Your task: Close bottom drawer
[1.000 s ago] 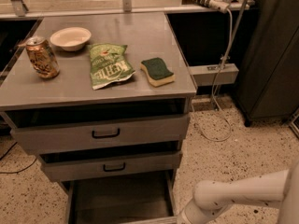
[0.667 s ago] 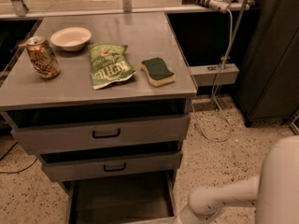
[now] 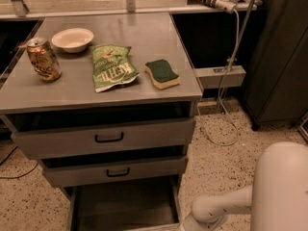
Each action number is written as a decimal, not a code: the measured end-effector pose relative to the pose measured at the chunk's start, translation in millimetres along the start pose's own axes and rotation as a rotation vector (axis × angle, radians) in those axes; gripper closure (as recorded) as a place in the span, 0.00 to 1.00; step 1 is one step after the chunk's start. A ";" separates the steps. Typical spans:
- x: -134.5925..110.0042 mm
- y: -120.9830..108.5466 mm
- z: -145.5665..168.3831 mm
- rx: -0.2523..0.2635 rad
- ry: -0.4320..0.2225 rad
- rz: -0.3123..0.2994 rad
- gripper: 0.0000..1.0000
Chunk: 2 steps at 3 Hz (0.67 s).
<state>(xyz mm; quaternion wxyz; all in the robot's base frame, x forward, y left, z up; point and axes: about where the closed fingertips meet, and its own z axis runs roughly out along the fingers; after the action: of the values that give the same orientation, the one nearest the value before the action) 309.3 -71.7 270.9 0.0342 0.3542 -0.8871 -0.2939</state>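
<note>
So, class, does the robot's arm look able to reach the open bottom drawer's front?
Probably yes: the arm runs down beside the open bottom drawer, nothing between them; its gripper is out of view below the picture's edge.

Warm, dim, yellowish light falls from above, laying a dull sheen on the grey tabletop (image 3: 154, 32) toward 12 o'clock, and the can (image 3: 43, 59) and sponge (image 3: 162, 74) cast only short, soft shadows. The gaps above the drawer fronts are near black, and the open bottom drawer (image 3: 122, 206) at 6 o'clock lies in murky shade. The white arm (image 3: 284, 191) at 4 o'clock is the brightest patch, and its wrist (image 3: 192, 224), at 5 o'clock on the bottom edge, catches the same light.
</note>
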 end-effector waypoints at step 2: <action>-6.4 -44.1 43.8 0.005 -0.034 0.054 1.00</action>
<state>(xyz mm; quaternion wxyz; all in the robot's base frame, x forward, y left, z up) 329.1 -71.2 211.6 0.0262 0.3253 -0.8975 -0.2966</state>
